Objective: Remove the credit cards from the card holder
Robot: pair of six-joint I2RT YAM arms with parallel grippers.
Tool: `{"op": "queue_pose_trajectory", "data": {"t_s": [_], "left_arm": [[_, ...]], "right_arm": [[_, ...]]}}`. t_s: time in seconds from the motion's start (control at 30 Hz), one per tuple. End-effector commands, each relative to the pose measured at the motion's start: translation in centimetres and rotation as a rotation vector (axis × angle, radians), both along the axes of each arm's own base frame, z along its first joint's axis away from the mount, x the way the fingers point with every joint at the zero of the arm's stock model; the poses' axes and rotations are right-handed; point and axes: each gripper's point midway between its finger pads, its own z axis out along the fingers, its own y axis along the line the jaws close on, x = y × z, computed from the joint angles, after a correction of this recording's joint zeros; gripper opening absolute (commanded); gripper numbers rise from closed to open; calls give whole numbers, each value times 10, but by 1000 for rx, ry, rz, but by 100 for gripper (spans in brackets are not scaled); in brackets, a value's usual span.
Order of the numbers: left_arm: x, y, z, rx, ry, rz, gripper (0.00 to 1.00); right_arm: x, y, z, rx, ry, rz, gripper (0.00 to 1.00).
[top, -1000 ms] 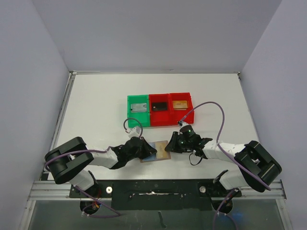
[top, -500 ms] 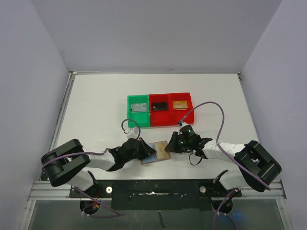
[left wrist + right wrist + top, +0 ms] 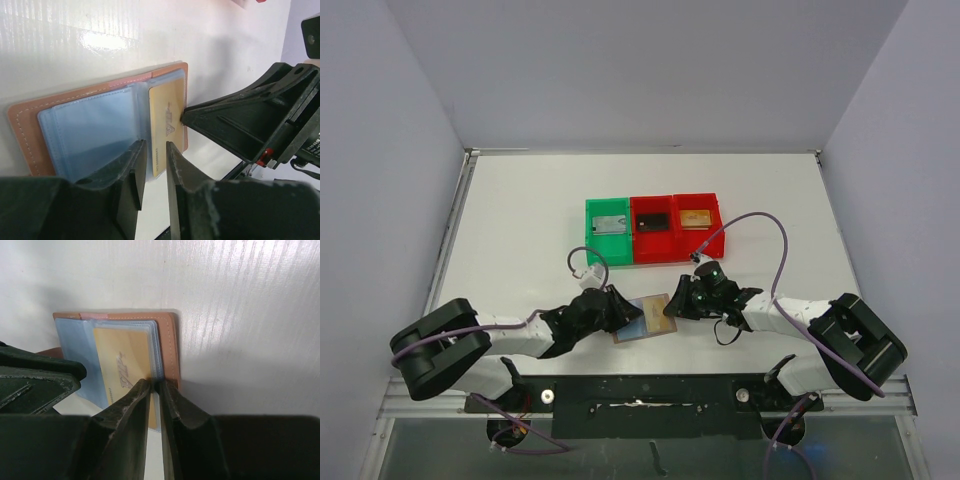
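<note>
A robot lab test cell: a white table (image 3: 520, 220) boxed in by plain grey walls (image 3: 650, 70) at 9, 12 and 3 o'clock. Two arms (image 3: 510, 338) with bare cables (image 3: 775, 240) are bolted to a metal rail (image 3: 420, 403) at 6 o'clock.

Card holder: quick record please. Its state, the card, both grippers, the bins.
card holder: open flat on the table, blue sleeves up, between the grippers
card: yellow, in the sleeve on the right gripper's side
left gripper: fingers close together over the holder's middle; grip unclear
right gripper: fingers nearly together at the card's edge; grip unclear
bins: green bin and two red bins beyond the holder, one item in each
</note>
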Motion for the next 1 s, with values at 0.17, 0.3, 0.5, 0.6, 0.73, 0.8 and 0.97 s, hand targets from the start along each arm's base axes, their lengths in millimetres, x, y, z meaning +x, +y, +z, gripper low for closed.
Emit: {"op": "queue_pose_trajectory", "data": {"t_s": [0.17, 0.3, 0.5, 0.6, 0.73, 0.8, 0.97], "left_arm": [[11, -18, 6, -58, -26, -1, 26], [11, -21, 3, -70, -21, -8, 26], [10, -31, 3, -114, -20, -34, 25], [8, -35, 1, -138, -10, -43, 17], [7, -34, 1, -155, -6, -39, 3], [6, -31, 1, -148, -6, -33, 0], [6, -18, 3, -142, -15, 6, 0]], "right_arm": [[-6, -7, -10, -52, 28, 6, 16], [-6, -7, -11, -50, 30, 4, 16], [-7, -6, -12, -47, 33, 9, 16], [-7, -6, -12, -47, 32, 8, 16], [-7, -7, -12, -51, 34, 6, 16], [-7, -8, -12, -55, 33, 5, 16], [-7, -10, -14, -63, 36, 4, 16]]}}
